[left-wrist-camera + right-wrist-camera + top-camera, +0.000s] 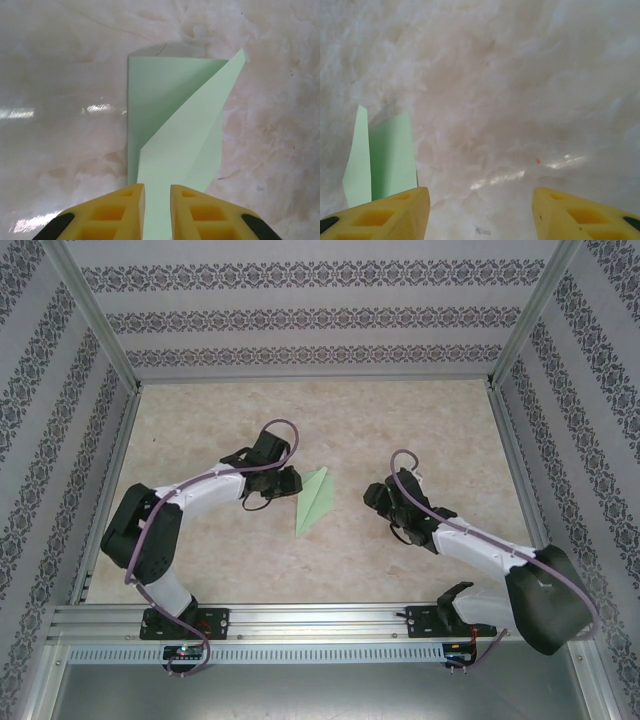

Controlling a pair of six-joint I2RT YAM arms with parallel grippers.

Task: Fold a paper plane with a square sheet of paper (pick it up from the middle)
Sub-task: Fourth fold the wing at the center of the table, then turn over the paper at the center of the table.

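Note:
The square sheet of paper is folded into a slim pale green paper plane and lies on the marbled table between the two arms. In the left wrist view the paper plane has one wing flap raised, and it runs back under the narrow gap of my left gripper. The yellow fingers stand slightly apart, so the gripper is open above the paper's near end. My left gripper sits at the plane's left edge. My right gripper is to its right, apart from it. In the right wrist view my right gripper is open over bare table, with the paper plane at its left.
Patterned walls enclose the marbled tabletop at the back and both sides. An aluminium rail carrying both arm bases runs along the near edge.

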